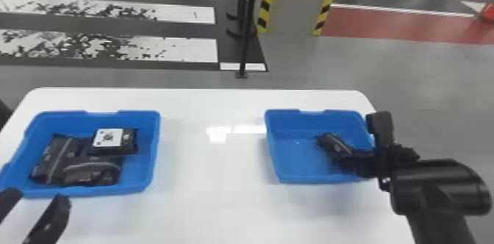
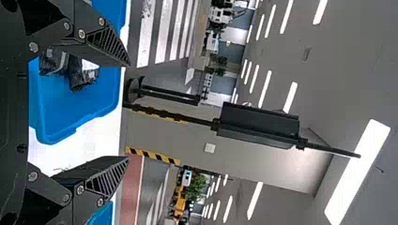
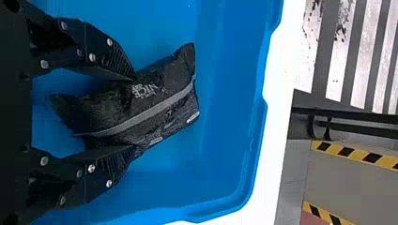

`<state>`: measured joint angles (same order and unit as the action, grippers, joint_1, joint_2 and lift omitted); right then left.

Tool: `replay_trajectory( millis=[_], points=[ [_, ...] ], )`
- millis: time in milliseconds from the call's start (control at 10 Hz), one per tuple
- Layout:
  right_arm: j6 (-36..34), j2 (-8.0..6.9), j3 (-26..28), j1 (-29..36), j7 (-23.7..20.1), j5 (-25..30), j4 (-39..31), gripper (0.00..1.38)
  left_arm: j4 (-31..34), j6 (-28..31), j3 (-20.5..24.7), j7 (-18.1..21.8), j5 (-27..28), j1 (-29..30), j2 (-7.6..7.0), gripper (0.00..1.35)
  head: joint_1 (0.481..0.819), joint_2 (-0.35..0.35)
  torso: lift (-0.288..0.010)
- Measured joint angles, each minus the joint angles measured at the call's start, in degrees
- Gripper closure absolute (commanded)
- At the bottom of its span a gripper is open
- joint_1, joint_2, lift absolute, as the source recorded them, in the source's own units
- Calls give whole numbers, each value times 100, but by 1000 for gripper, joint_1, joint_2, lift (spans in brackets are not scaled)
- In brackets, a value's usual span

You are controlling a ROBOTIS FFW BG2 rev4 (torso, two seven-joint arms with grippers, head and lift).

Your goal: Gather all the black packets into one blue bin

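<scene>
On the left, the left pincer point(image 1: 36, 194) sits at the near edge of the left blue bin point(image 1: 156, 144), ridged black fingers spread wide, nothing in them. That bin: smooth plastic, rounded corners. In it we see black packets point(image 1: 55, 158) bunched together, glossy and wrinkled, a pale strip across one; a white square label point(image 1: 104, 137) lies on the far-right one. Middle: white counter point(image 1: 213, 188), smooth, with bright reflections toward the far side.

On the right, we have the right blue bin point(image 1: 294, 158), also plastic, rounded corners. The right pincer point(image 1: 351, 160) reaches in over its right side, fingers partly apart, still closing around a black packet point(image 3: 159, 105) inside the bin. We log that one as soft, oblong, creased, with pointed corners, a grey band lengthwise and pale print. It lies diagonally across the finger gap, far end sticking out past the tips.
</scene>
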<state>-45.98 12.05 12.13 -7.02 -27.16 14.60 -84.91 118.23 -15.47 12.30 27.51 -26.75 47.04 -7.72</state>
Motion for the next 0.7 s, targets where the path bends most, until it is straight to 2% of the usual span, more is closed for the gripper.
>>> replay_trajectory(
  millis=[100, 500, 700],
  points=[
    [53, -13, 32, 0, 38, 12, -58, 1276, -9, 1, -11, 0, -14, -6, -4, 355, 695, -177, -110],
    [367, -60, 179, 143, 54, 93, -175, 1276, -18, 73, -41, 64, -73, -52, -29, 355, 695, -191, -110],
    [495, -117, 277, 651, 53, 243, -1181, 1276, -19, 99, -66, 140, -161, -79, -71, 354, 695, -199, -110]
  ],
)
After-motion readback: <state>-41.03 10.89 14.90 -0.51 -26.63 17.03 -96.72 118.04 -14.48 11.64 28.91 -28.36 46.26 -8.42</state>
